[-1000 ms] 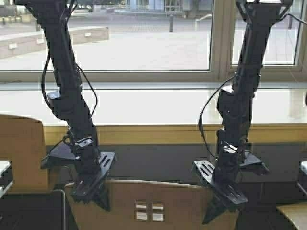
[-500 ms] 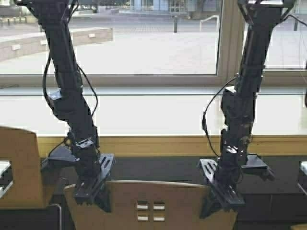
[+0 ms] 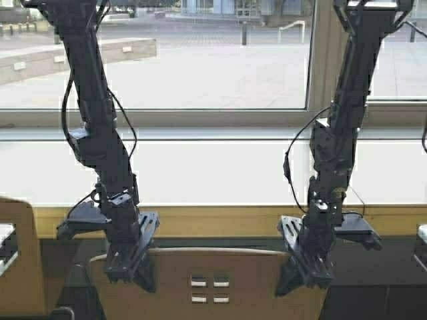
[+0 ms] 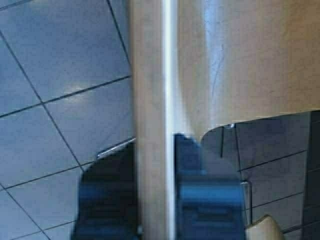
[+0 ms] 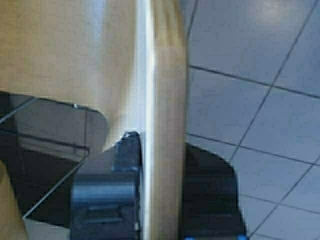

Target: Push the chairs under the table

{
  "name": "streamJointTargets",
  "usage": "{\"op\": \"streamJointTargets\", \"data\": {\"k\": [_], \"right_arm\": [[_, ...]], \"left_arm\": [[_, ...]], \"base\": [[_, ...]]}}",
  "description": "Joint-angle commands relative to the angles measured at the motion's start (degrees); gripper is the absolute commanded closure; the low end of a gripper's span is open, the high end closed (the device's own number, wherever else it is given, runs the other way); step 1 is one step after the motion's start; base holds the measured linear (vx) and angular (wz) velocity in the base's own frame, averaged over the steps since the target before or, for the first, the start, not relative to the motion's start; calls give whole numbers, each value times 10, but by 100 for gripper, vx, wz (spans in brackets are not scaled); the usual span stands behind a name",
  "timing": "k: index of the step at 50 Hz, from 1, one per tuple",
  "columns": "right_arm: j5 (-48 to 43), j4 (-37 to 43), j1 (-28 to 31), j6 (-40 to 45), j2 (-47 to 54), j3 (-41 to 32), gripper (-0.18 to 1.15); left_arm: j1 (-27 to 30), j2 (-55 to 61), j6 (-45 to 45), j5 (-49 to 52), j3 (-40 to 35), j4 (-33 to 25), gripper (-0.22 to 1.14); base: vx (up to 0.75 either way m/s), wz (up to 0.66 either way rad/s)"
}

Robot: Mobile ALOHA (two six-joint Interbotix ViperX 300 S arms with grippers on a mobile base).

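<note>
The chair (image 3: 220, 283), a light tan plywood shell with four small square cutouts in its curved back, stands directly before me with its top edge just short of the table (image 3: 220, 220). My left gripper (image 3: 130, 270) straddles the top edge of the chair back at its left corner; in the left wrist view the plywood edge (image 4: 152, 115) runs between the two dark fingers (image 4: 210, 200), one on each face of the panel, so the hand is clamped on the chair. My right gripper (image 3: 303, 273) holds the right corner of the same back in the same manner; the right wrist view shows the panel edge (image 5: 160, 115) sandwiched between its fingers (image 5: 102, 205). Thin chrome tubing (image 5: 50, 145) shows below the seat shell in the right wrist view.

Beyond the chair, the table is a long narrow counter with a thick yellowish front edge and a pale, brightly lit top (image 3: 213, 170); the space beneath it is dark. A second tan chair (image 3: 17, 257) stands to the left of the held chair, only partly in view. Behind the table a wide window (image 3: 200, 60) with a pale frame looks onto a paved outdoor area. Under the chair, the floor (image 4: 55, 110) is laid with grey-blue square tiles with dark joints.
</note>
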Motion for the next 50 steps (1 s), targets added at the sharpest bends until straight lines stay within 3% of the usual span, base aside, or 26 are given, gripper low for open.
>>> {"op": "streamJointTargets", "data": {"k": [1,14,50], "right_arm": [[0,-20,8,-24,-23,-24,93],[-40,-98,11,-34,-45,8,93],[-33,-105,12,-36,-47,-2,93]], "left_arm": [[-6,-21,10,-2,-3,2,87],[-5,-19,40,-18,-7,4,88],[-4,-32,37,-24,-9,2,87]], "base": [[21,-1],[22,-4],[17,2]]}}
